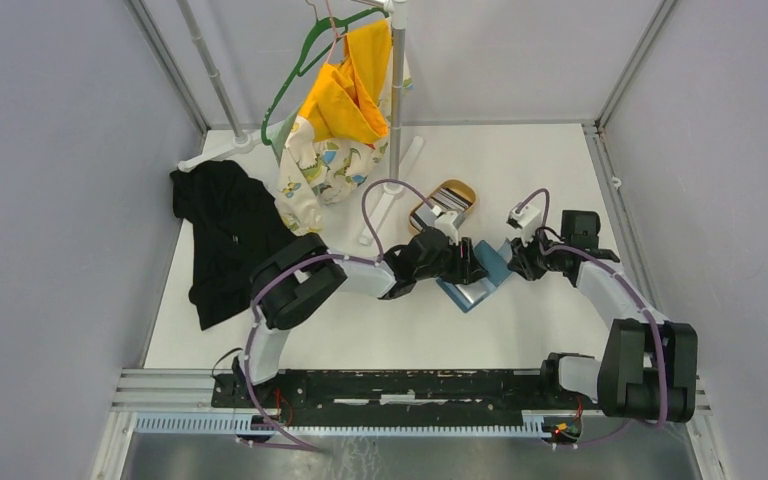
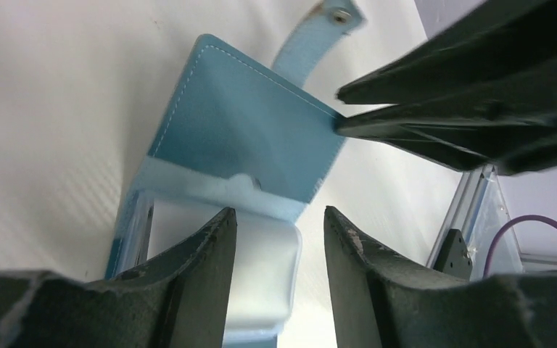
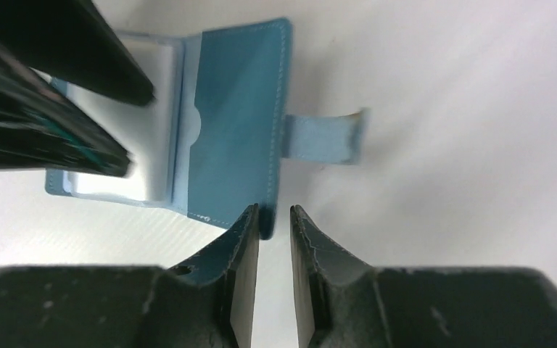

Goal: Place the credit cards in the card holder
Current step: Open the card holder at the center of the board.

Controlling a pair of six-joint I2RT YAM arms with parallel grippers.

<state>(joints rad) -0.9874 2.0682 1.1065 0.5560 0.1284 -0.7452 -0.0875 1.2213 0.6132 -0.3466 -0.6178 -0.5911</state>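
Note:
The teal card holder (image 1: 480, 290) lies open on the white table at centre. In the left wrist view its teal flap (image 2: 246, 138) points away, with the snap tab (image 2: 312, 36) beyond. My left gripper (image 2: 279, 210) is open and empty, hovering over the lighter blue inside with its clear pocket. My right gripper (image 3: 274, 209) has a narrow gap; a corner of the holder (image 3: 239, 116) sits at its left fingertip, not clamped. In the top view the two grippers (image 1: 472, 265) (image 1: 512, 262) flank the holder. The striped credit cards (image 1: 447, 205) lie in the oval tan tray (image 1: 463, 188) behind.
A garment rack (image 1: 396, 110) with a yellow and patterned garment and a green hanger stands at the back, its white base feet on the table. A black cloth (image 1: 222, 235) lies at the left. Grey walls enclose the table.

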